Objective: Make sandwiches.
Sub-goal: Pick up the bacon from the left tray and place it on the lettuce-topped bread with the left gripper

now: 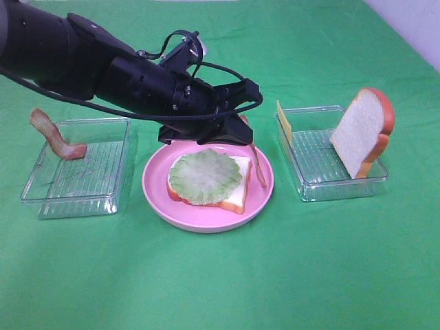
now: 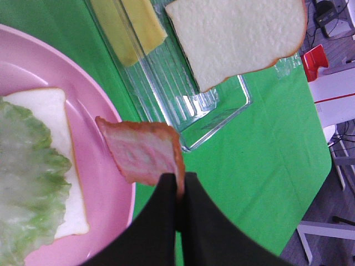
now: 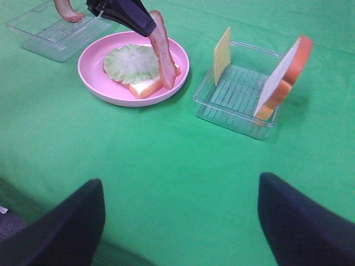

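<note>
From above, my left gripper (image 1: 246, 129) is pinched shut on the top end of a bacon strip (image 1: 259, 165). The strip hangs with its lower end at the right side of the pink plate (image 1: 206, 218), beside the lettuce (image 1: 205, 175) on the bottom bread slice (image 1: 237, 198), not over it. My left wrist view shows the jaws closed on only a thin edge of the bacon. From my right wrist, my right gripper (image 3: 180, 180) stands wide open and empty, well apart. Letting go here would likely tip the strip over the rim, and that slight grip might also slip.
</note>
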